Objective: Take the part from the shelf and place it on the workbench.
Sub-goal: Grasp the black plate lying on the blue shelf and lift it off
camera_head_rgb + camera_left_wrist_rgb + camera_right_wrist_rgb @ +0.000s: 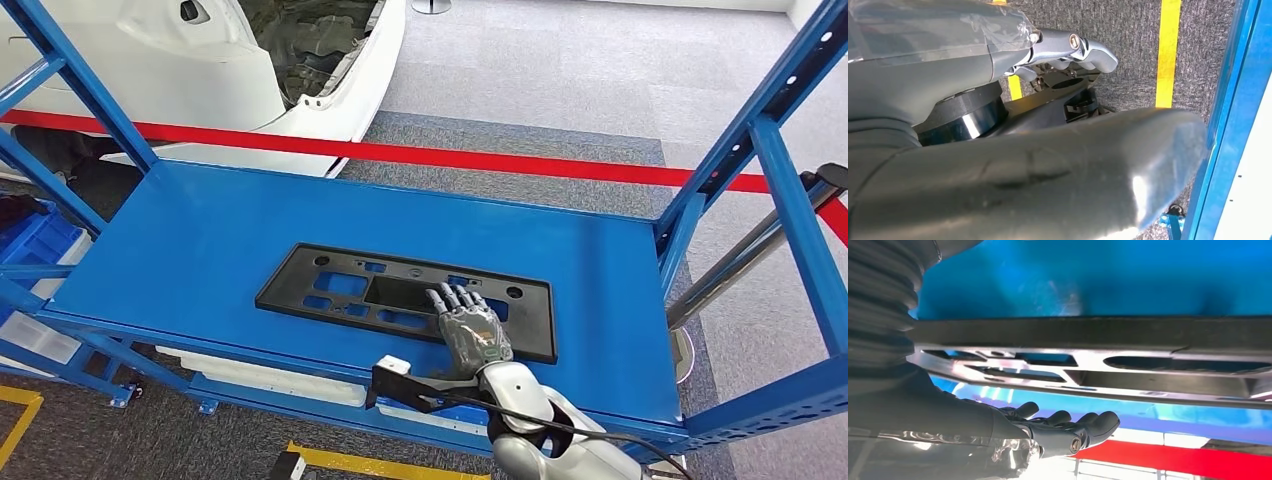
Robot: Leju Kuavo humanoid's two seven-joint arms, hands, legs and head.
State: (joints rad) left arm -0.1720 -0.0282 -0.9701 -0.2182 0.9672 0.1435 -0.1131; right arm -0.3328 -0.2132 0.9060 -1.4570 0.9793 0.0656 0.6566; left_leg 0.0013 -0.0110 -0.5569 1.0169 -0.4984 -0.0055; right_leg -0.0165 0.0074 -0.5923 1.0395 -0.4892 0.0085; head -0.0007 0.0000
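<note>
a flat black part (405,300) lies on the blue shelf (200,240). it is a long plate with many holes cut in it, and one bigger box shape in the middle. it sits near the front edge of the shelf, a bit to the right of the middle. the robot's right hand (470,325) reaches in from below and hovers just above the right half of the part, with its fingers (452,297) stretched out and a little apart. it is not holding anything. in the right wrist view the same right hand (1068,430) shows its dark fingers (1100,422) lying straight, close to the part (1098,365), with the blue shelf (1098,280) beyond it. a black cable (560,425) runs along the right arm. in the left wrist view the left hand (1068,50) hangs over grey carpet (1133,50) with a yellow line (1168,50) on it, next to a blue post (1238,115) of the shelf. its silver fingers are stretched out, and nothing can be seen in them. behind the shelf there is a red tape (450,157) stretched across, and a white car body (200,70) stands past it on the grey floor.
</note>
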